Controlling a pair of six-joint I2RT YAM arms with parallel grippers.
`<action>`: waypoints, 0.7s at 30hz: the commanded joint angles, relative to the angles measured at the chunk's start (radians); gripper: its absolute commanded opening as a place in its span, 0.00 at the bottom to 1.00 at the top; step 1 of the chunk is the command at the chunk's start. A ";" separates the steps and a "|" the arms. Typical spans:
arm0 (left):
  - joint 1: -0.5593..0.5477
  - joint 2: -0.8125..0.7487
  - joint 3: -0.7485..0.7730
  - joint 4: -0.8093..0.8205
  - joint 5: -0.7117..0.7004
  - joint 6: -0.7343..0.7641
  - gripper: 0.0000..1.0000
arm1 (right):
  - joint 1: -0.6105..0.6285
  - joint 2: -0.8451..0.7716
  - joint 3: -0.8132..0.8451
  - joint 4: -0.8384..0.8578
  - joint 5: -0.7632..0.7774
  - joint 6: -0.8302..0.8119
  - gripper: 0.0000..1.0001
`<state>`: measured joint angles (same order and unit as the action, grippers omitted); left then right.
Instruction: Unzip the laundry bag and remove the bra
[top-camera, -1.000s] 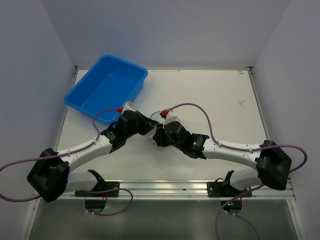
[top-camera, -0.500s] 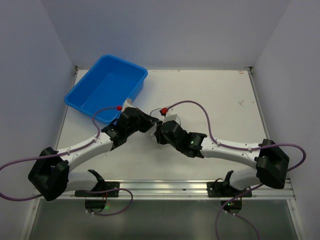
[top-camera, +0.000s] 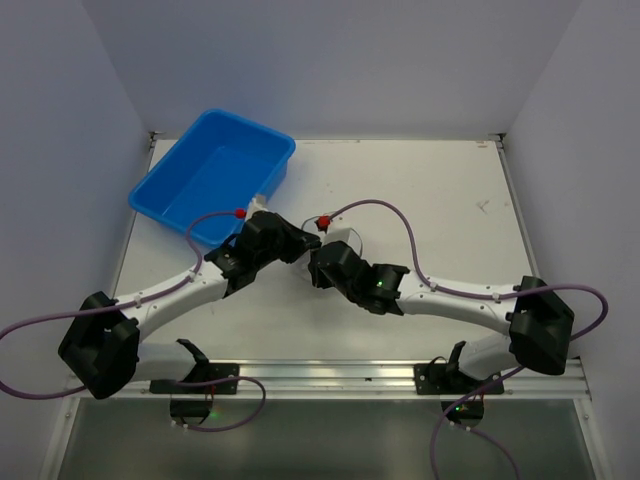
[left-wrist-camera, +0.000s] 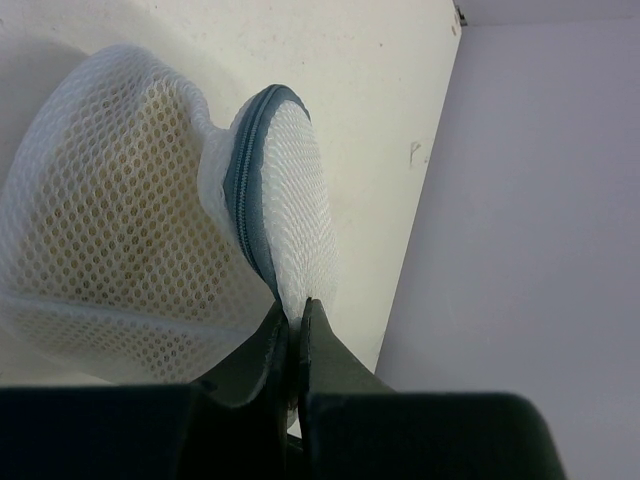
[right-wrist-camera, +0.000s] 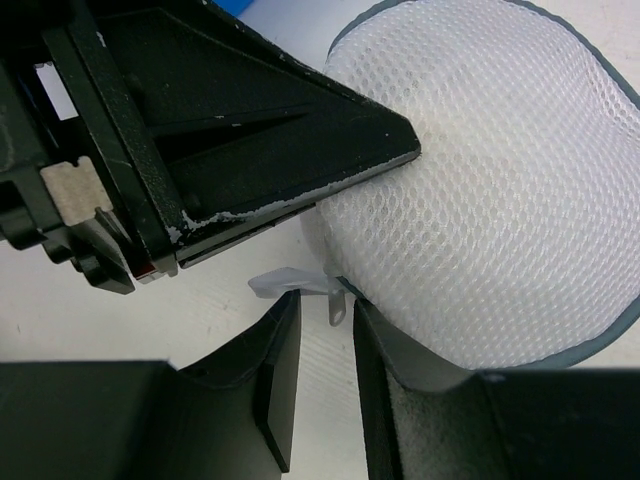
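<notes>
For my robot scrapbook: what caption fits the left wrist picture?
Shut left gripper pinches the mesh bag by its zipper, bra inside.

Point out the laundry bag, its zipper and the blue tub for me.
laundry bag (right-wrist-camera: 500, 200), right wrist view, middle of its white mesh face.
zipper (left-wrist-camera: 243, 195), left wrist view, on the dark band along the rim.
blue tub (top-camera: 212, 178), top view, its bare floor.

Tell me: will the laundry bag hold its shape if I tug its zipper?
Probably not: the laundry bag is thin mesh, puckered where the left gripper pinches it, so it should stretch and drag. It looks light; the yellowish bra inside likely adds little weight.
</notes>
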<state>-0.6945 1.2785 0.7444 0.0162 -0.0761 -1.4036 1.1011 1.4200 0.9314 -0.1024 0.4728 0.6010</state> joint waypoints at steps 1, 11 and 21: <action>-0.016 0.002 0.041 -0.015 0.010 -0.009 0.00 | 0.005 0.007 0.055 0.024 0.076 -0.004 0.31; -0.017 -0.007 0.041 -0.015 0.015 -0.008 0.00 | 0.006 0.026 0.075 -0.029 0.145 0.023 0.29; -0.017 -0.024 0.029 -0.061 -0.001 0.032 0.00 | 0.008 -0.026 0.021 -0.071 0.162 0.020 0.00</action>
<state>-0.6964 1.2789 0.7506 -0.0010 -0.0753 -1.3987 1.1130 1.4384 0.9638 -0.1722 0.5518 0.6178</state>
